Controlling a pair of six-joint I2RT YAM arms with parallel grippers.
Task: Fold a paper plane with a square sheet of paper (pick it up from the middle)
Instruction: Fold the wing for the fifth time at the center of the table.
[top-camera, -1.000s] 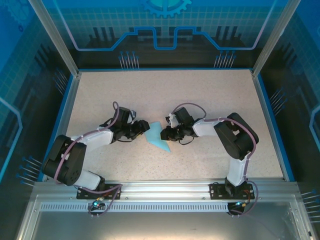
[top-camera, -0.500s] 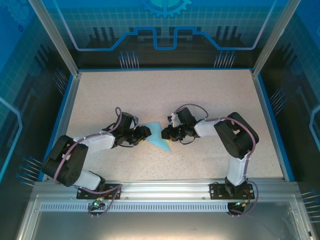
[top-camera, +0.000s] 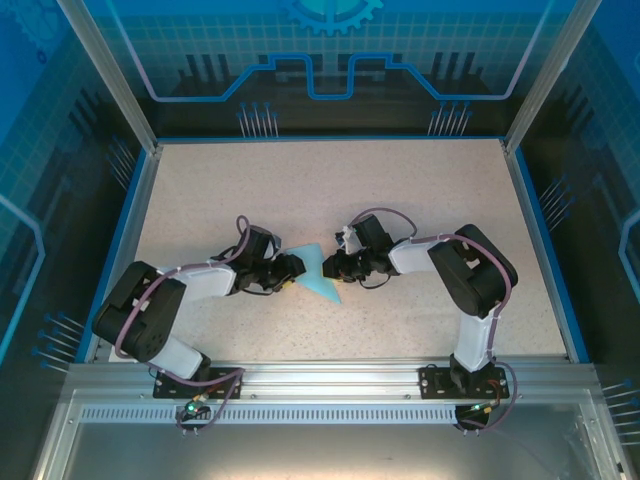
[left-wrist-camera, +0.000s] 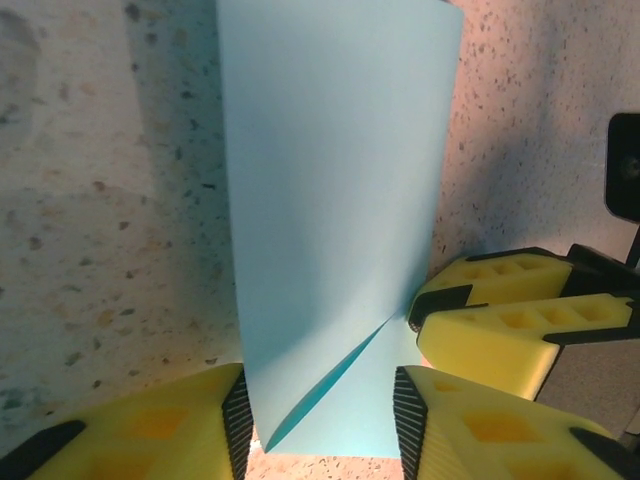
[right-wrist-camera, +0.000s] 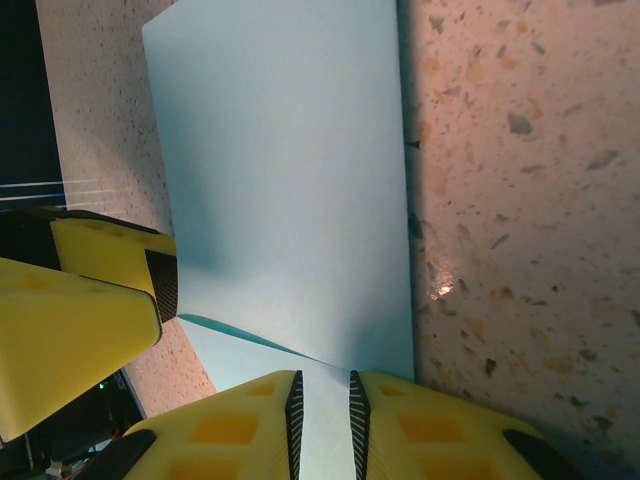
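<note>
While the right jaws are slightly open at the folded paper sheet's edge, pads (right-wrist-camera: 294, 410) nearly together, the left jaws stand half wide, straddling the sheet's other end. Sheet lies on the speckled desk (top-camera: 400, 190), between both arms.

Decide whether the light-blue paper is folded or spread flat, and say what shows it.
Folded. The paper shows a diagonal flap edge over a lower layer, and from above its outline is pointed, not square.
</note>
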